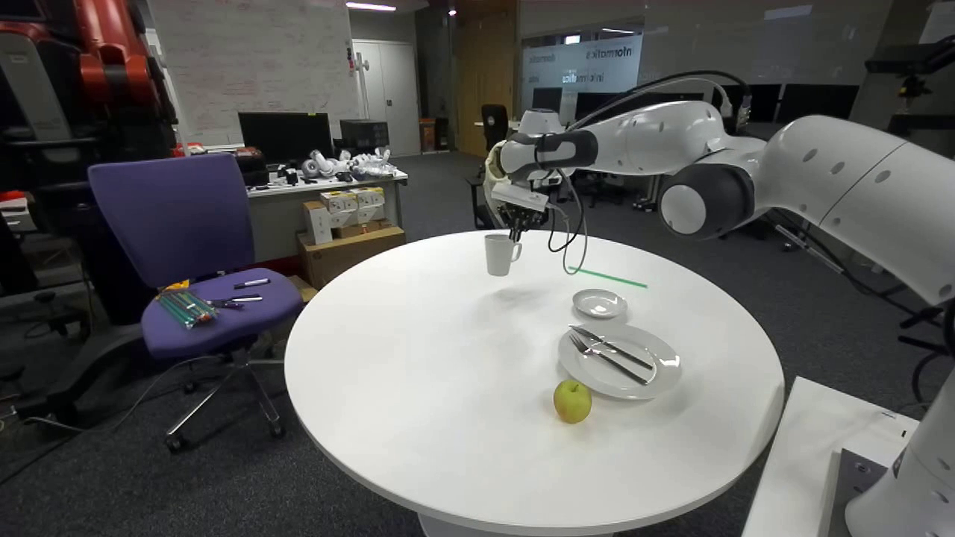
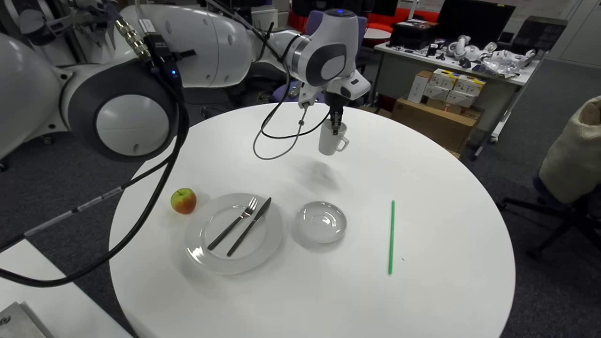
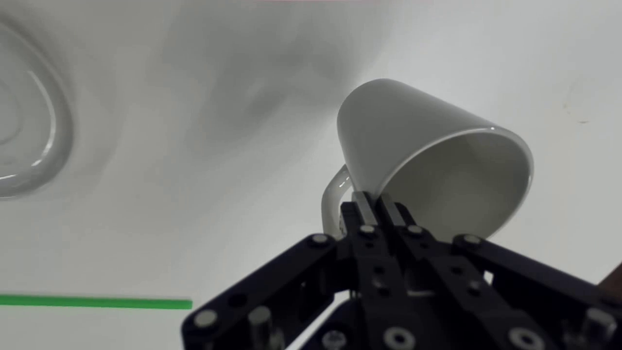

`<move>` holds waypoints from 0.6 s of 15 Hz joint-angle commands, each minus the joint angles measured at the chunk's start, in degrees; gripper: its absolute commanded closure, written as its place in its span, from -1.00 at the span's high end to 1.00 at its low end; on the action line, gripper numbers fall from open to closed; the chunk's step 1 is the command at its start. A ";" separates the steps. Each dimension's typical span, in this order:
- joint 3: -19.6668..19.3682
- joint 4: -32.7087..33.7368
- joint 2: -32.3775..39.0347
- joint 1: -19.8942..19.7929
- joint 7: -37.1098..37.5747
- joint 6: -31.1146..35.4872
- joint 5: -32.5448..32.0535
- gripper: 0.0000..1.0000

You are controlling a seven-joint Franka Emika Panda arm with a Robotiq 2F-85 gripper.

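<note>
The gripper (image 3: 375,199) clamps the rim (image 3: 493,129) of a smooth, tapered white mug (image 3: 393,126) beside its looped handle (image 3: 329,204), above a round white tabletop (image 2: 422,188); below the gripper, to one side, sits a glossy saucer (image 2: 321,221).

I have one gripper (image 3: 373,197) with two fingers (image 3: 364,210), and I count one mug (image 1: 498,256) with one handle (image 3: 330,204). There is one round table (image 1: 403,373), and on it I count one plate (image 2: 258,240), one saucer (image 2: 321,222), one fork (image 2: 229,229), one knife (image 2: 249,227), one apple (image 2: 183,201) and one stick (image 2: 391,237), which I make six things in all, besides the mug. Further off I count one purple chair (image 1: 175,212) in an exterior view, and in both exterior views four small white boxes (image 2: 443,80) and one tall white box (image 2: 418,87).
</note>
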 commanded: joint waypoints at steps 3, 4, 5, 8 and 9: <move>-1.92 -4.10 -5.81 -1.21 -4.98 -12.84 -1.71 -0.97; -2.71 -4.28 -5.99 -1.40 -5.16 -13.85 -2.07 -0.97; -3.40 -4.49 -6.18 -1.58 -5.23 -14.49 -2.38 -0.97; -5.28 -6.57 -7.43 -1.65 -5.70 -14.72 -2.92 -0.97; -5.70 -7.63 -7.97 -1.58 -5.90 -14.37 -2.94 -0.97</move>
